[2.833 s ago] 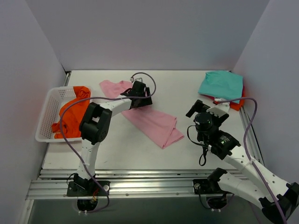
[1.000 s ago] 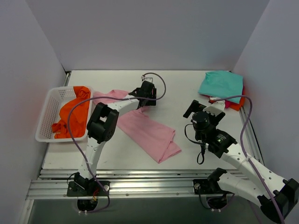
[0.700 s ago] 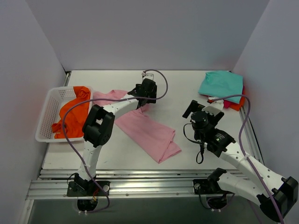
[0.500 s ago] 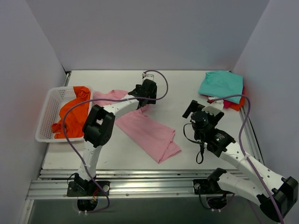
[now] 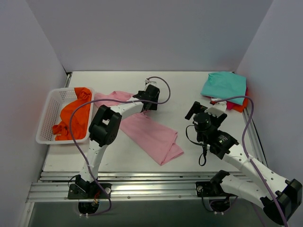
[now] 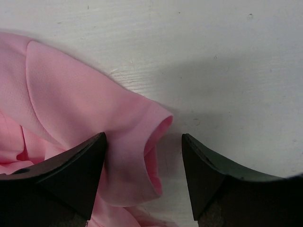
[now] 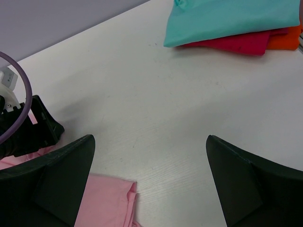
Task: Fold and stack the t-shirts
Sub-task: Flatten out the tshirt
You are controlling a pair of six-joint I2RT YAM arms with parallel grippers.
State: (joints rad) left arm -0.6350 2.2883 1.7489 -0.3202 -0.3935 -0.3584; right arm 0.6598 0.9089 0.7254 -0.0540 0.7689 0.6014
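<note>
Over on the left, a white mesh basket [image 5: 46, 124] sits at the worktop's [image 5: 184, 87] edge with an orange t-shirt [image 5: 75, 116] heaped inside, one end spilling toward the near rim. Next along, the pink t-shirt [image 5: 151, 132] lies stretched in a long diagonal band across the middle of the worktop, its near corner folded over on itself. The left arm reaches out to the far end of that band, and the left pincer [image 6: 143, 139] is low over a pink sleeve [image 6: 118, 123], jaws standing apart. One finger is above the cloth, the other above bare worktop, and the sleeve's open hem lies between them, not clamped. Moving right, the right pincer [image 7: 149, 142] hangs over bare worktop, jaws spread wide, nothing in them, and a corner of the pink t-shirt lies just below. Far right, near the back corner, a folded stack: teal t-shirt [image 5: 223, 85] on top, red t-shirt [image 7: 236, 43] under it, and an orange edge [image 7: 286, 40] showing at the bottom.
</note>
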